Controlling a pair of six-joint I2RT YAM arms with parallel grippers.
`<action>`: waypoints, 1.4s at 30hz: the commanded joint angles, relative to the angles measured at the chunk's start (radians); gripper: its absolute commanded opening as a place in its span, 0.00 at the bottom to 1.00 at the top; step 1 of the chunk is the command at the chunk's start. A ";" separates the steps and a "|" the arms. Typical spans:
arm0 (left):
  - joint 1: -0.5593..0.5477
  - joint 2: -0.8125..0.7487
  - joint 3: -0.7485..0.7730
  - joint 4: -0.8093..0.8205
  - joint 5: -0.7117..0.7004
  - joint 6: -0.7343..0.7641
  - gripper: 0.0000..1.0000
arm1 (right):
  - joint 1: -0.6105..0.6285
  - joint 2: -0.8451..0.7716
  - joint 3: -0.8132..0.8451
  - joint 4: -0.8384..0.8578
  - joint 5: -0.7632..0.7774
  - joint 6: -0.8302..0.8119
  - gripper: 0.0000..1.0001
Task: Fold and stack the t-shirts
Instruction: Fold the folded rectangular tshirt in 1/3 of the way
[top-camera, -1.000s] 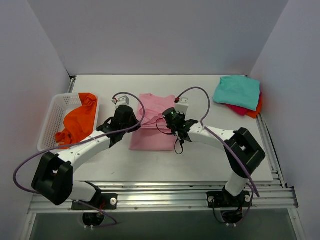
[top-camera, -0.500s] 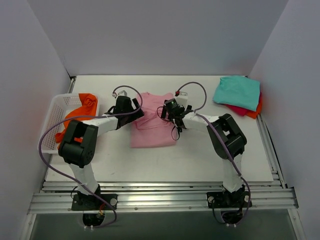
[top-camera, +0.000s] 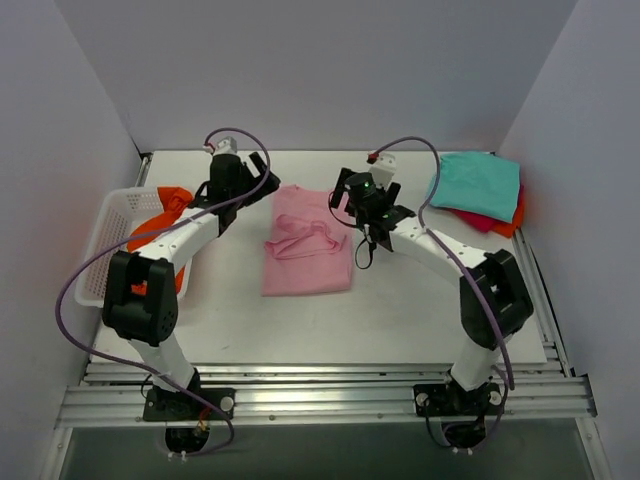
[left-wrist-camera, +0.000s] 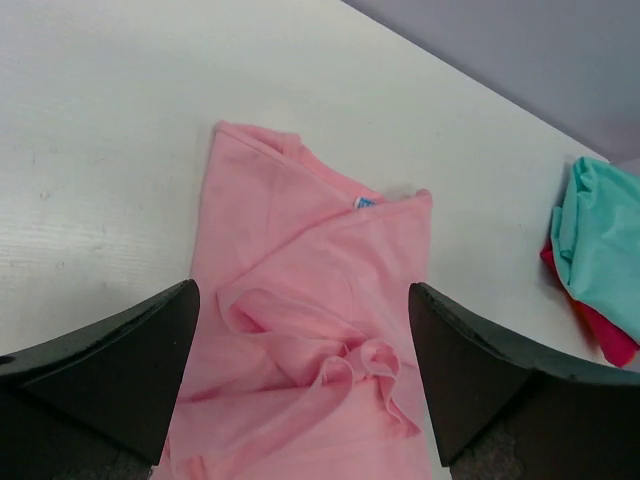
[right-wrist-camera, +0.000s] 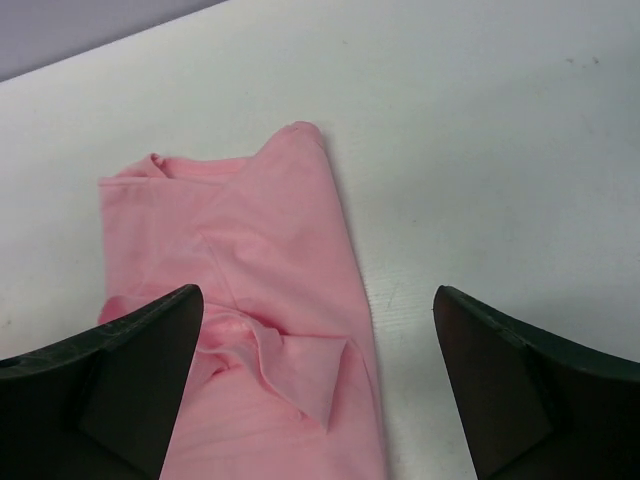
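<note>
At the left, the orange t-shirt (top-camera: 175, 198) lies in the white basket (top-camera: 100, 235). The left gripper (left-wrist-camera: 302, 300) hangs near the far left corner of the pink t-shirt (top-camera: 310, 255), its fingers spread wide and holding nothing. That shirt lies mid-table as a long panel with a rumpled ridge across its middle (the sleeves look bunched there). The right gripper (right-wrist-camera: 318, 295) hangs near the far right corner, fingers likewise apart and empty. For a clean fold, I judge both should pinch the far corners together, lift evenly and lay that edge flush on the near hem, flattening the ridge. At the far right, the teal t-shirt (top-camera: 478, 180) sits on the red t-shirt (top-camera: 476, 219).
</note>
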 joint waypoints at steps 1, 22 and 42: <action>-0.035 -0.148 -0.090 -0.045 -0.019 0.023 0.95 | 0.015 -0.151 -0.120 0.057 -0.032 0.016 0.93; -0.346 -0.237 -0.532 0.226 -0.162 -0.100 0.02 | 0.248 0.197 -0.063 0.139 -0.141 0.080 0.00; -0.354 -0.150 -0.555 0.312 -0.158 -0.103 0.02 | 0.297 0.050 -0.075 0.028 -0.080 0.080 0.00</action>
